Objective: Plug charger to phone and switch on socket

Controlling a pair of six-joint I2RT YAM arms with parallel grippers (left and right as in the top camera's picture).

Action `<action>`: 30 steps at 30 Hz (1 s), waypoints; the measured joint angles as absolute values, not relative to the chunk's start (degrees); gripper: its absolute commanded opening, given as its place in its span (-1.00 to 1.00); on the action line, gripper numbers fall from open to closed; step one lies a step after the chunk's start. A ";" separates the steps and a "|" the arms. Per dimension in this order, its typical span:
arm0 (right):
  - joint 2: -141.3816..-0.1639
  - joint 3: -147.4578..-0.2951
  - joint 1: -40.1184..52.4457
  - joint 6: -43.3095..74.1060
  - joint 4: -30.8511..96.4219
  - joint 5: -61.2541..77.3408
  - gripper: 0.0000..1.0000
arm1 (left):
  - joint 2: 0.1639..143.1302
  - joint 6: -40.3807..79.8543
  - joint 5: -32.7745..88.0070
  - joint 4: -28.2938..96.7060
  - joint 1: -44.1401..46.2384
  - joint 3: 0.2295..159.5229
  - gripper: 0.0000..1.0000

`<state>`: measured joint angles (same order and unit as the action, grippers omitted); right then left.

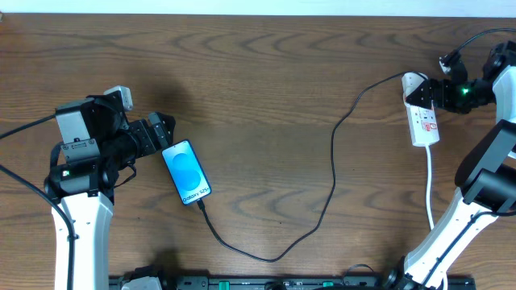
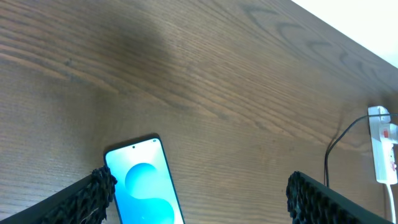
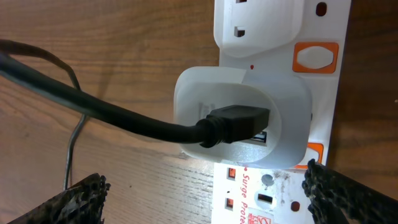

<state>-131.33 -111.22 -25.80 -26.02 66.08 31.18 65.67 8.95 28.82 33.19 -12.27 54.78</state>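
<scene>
The phone [image 1: 187, 172] lies on the table with its blue screen up; it also shows in the left wrist view [image 2: 146, 186]. The charger cable [image 1: 332, 173] runs from the phone's lower end in a loop up to the white plug head [image 1: 413, 81] on the socket [image 1: 425, 122]. My left gripper [image 1: 164, 131] is open just above the phone's top end, holding nothing. My right gripper [image 1: 439, 91] is open over the socket's top end. In the right wrist view the cable's plug [image 3: 233, 123] sits in the white adapter [image 3: 242, 118] on the strip [image 3: 280, 25].
The wooden table [image 1: 266, 89] spans the view. The strip's white lead [image 1: 430, 189] runs down toward the front edge. Black equipment [image 1: 282, 283] lines the front edge. Orange switches [image 3: 316, 57] sit along the strip's side.
</scene>
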 measured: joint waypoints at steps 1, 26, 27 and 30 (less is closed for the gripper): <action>-131.33 -111.22 -25.80 -26.02 66.04 31.18 0.99 | 65.67 8.95 28.80 33.19 -12.27 54.78 0.81; -131.33 -107.77 -25.50 -25.50 62.94 31.16 0.99 | 65.67 8.95 28.80 33.23 -12.27 54.78 0.81; -131.33 -107.59 -25.34 -25.39 62.70 31.09 0.98 | 65.67 8.95 28.82 33.28 -12.27 54.78 0.81; -131.33 -107.59 -25.04 -24.95 62.08 30.59 0.99 | 65.67 8.95 28.82 33.67 -12.27 54.78 0.81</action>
<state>-131.33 -107.59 -25.04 -24.95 62.08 30.59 65.67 8.95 28.82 33.67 -12.27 54.78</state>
